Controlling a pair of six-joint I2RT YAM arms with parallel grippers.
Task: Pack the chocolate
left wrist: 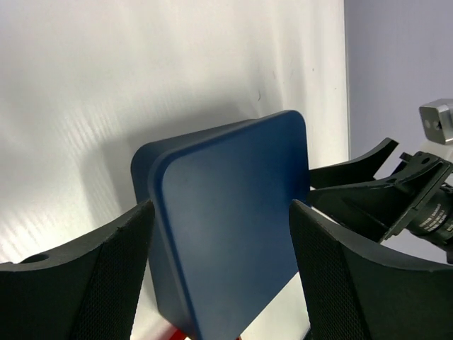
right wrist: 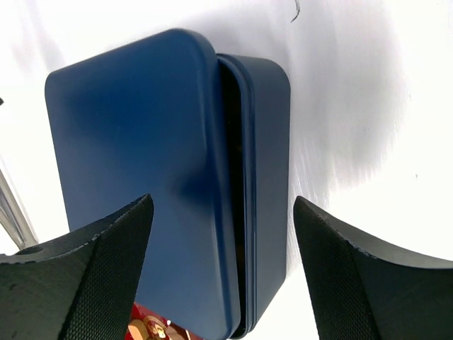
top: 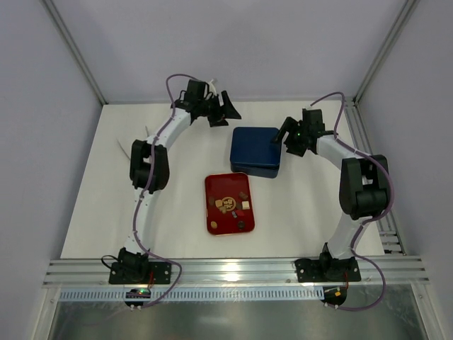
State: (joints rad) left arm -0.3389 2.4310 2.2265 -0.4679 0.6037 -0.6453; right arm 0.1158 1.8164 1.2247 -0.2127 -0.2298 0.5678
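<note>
You are working over a white table [top: 99, 212], with both arms reaching toward its far half. The left arm [top: 148, 184] is rising along the left side and bending inward near the back wall. The right arm [top: 357, 191] is curving in from the right.

The dark blue box [top: 256, 151] is sitting right of the table's middle, between the two wrists. Its lid is lying on the base. In the right wrist view the box [right wrist: 134, 177] is showing a dark gap along one long side, between the lid and the base. In the left wrist view the box [left wrist: 226, 227] is filling the space framed by the fingers, though it is lying farther off.

The red tray [top: 216, 212] is lying just in front of the box, toward the arm bases, with its far right corner almost meeting the box's front edge.

Your left gripper [top: 228, 112] is hovering near the back of the table, beyond the box's far left corner and apart from it. Its jaws are standing wide apart and gripping nothing [left wrist: 221, 205]. Your right gripper [top: 287, 138] is hanging at the box's far right corner. Its jaws are also spread wide with nothing between them [right wrist: 223, 202]. You cannot tell whether a finger is touching the box.

The chocolate [top: 227, 204] is lying on the red tray in brown, tan and cream pieces, some clustered at the middle and others scattered toward the right side and the near end.
</note>
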